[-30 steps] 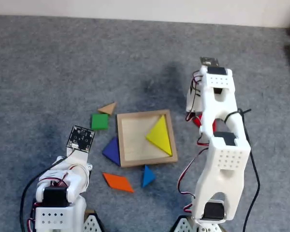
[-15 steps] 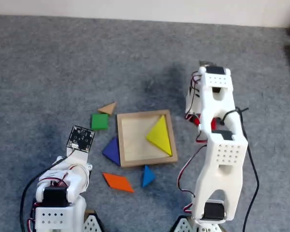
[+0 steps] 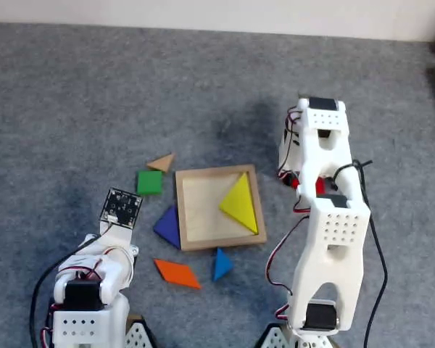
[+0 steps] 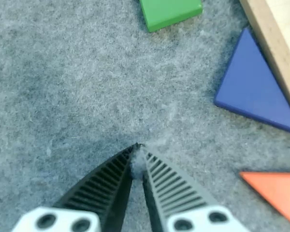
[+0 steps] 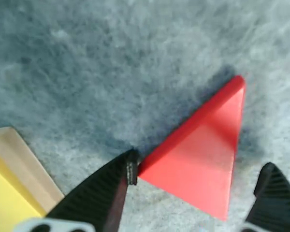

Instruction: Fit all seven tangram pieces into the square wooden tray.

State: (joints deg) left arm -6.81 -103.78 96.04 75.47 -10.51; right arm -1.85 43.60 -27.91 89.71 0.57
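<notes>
The square wooden tray (image 3: 183, 210) lies mid-table with a yellow triangle (image 3: 241, 203) inside it at its right side. Around it on the carpet are a tan triangle (image 3: 162, 162), a green square (image 3: 149, 181), a dark blue triangle (image 3: 168, 226), an orange parallelogram (image 3: 177, 272) and a small blue triangle (image 3: 221, 264). A red triangle (image 5: 203, 154) lies right of the tray, and my right gripper (image 5: 200, 171) stands open with one finger on each side of it. My left gripper (image 4: 137, 151) is shut on nothing, low over bare carpet left of the dark blue triangle (image 4: 253, 94).
Grey carpet covers the table. The right arm (image 3: 326, 217) stretches along the tray's right side and hides most of the red triangle from above. The tray's corner (image 5: 17, 159) lies close to the right gripper. Open carpet lies behind the tray.
The right arm has shifted slightly above the red triangle. The left arm and all the pieces have stayed where they were.
</notes>
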